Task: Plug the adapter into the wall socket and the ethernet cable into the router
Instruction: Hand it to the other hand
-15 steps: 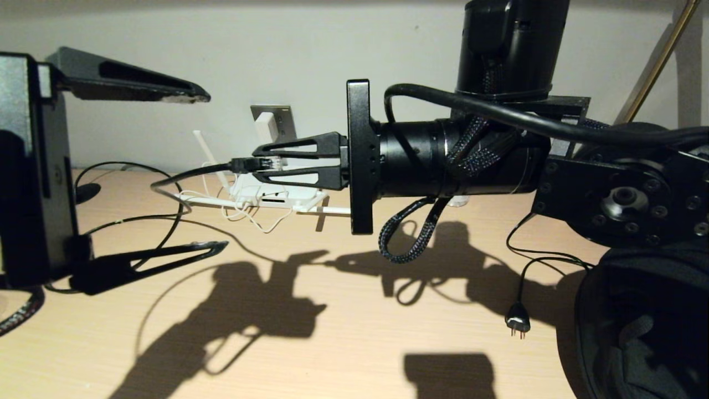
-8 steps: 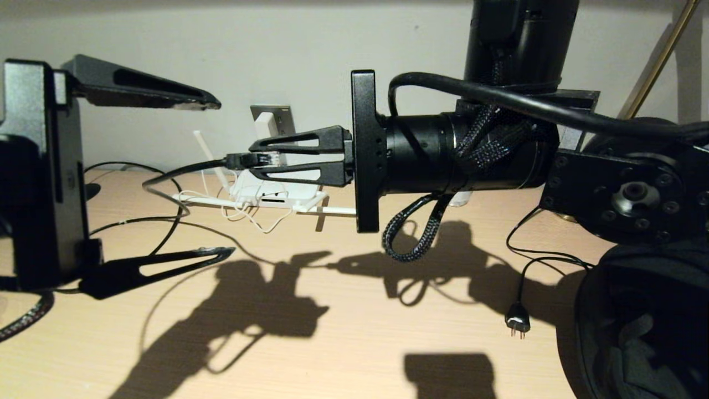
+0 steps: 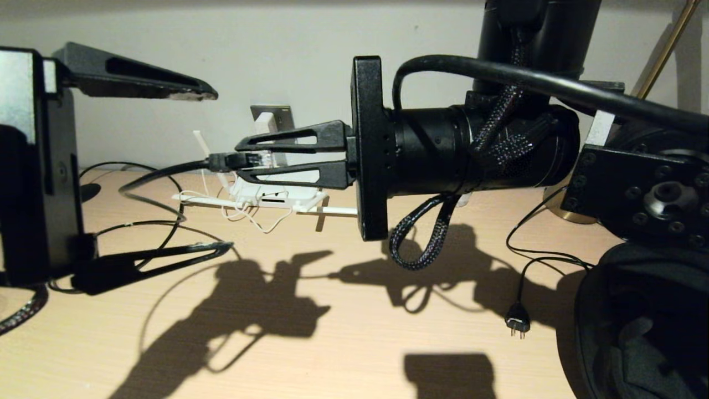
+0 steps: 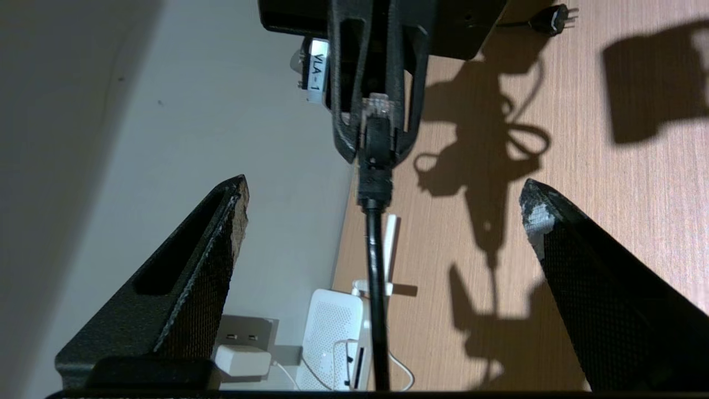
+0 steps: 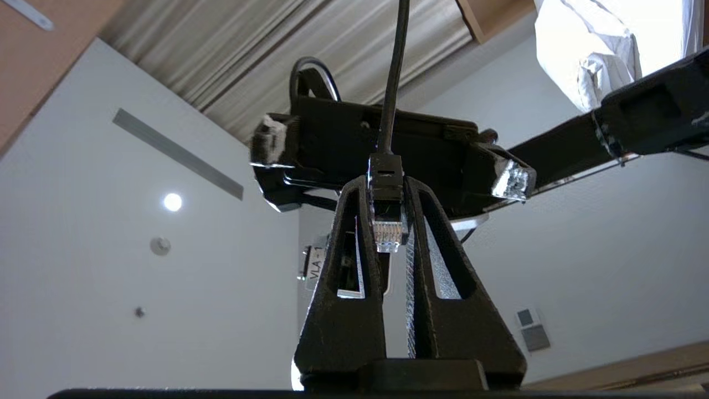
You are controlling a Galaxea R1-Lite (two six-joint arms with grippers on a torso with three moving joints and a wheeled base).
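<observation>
Gripping the ethernet cable by its plug, the right end effector points level toward the left of the scene, above the wooden surface. Its fingers are closed on the black boot, with the clear clip end lying between them; from the boot the cable droops left and down onto the surface. The router lies flat at the far side, below and behind the held plug and apart from it, with a white antenna tilted upward. The adapter is seated in the wall socket on the far wall, and its thin white cord is tangled in front of the router. The left end effector is at the left, fingers spread wide, holding nothing, facing the right end effector. A black two-pin plug lies on the surface at near right.
</observation>
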